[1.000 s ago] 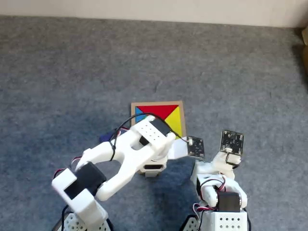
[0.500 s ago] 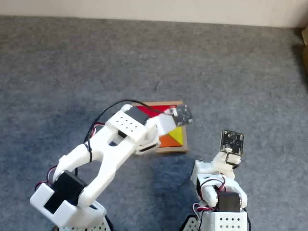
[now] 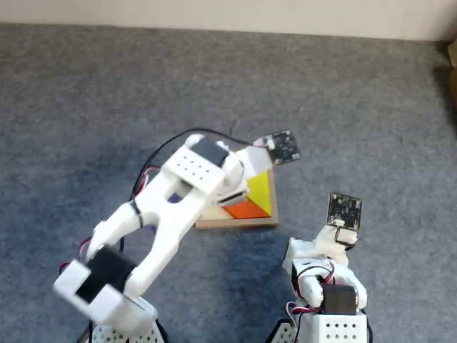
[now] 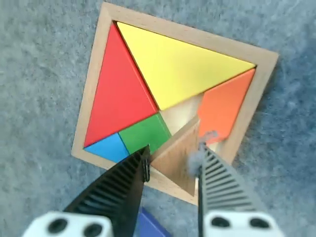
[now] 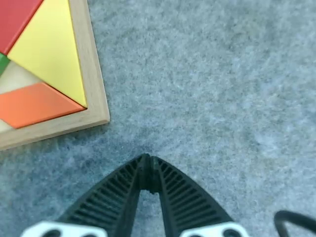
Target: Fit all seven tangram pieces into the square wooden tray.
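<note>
**Item:** square wooden tray [image 4: 91,98], shallow, with a raised rim. It lies near the middle of the grey carpeted tabletop [image 3: 107,93], somewhat toward the edge where the arms stand.

**Seated in the tray, edge to edge:**
- large red triangle [image 4: 118,98]
- large yellow triangle [image 4: 177,69]
- orange piece [image 4: 224,106]
- small green square [image 4: 145,134]
- small blue triangle [image 4: 108,147]
- A patch of bare tray floor [image 4: 180,116] shows between the yellow, green and orange pieces.

**In hand:** plain unpainted wooden triangle [image 4: 173,163], tilted over the tray's open gap. The left hand [image 4: 174,149] has a finger pressed against each side of it.

**Loose:** a dark blue piece [image 4: 148,224] on the tabletop just outside the rim, below the left hand. Its shape cannot be told.

**Right hand** [image 5: 148,173]: fingers pressed together and carrying nothing. It hangs over bare tabletop near one tray corner.

**Handling (judged):**
- The pieces look thin, rigid and light, with smooth faces that are likely to slip.
- Hold them across opposite side edges rather than on the faces.
- The fit looks tight, so a piece must go down flat and aligned, or it will ride up on a neighbour or on the rim.
- The tray itself may slide if it is pushed.

**Room:**
- The tabletop is broad and open on every side of the tray.
- Inside the tray, the rim and the seated pieces leave little slack.
- The loose blue piece sits close against the rim, so one finger has scant clearance on that side.
</note>
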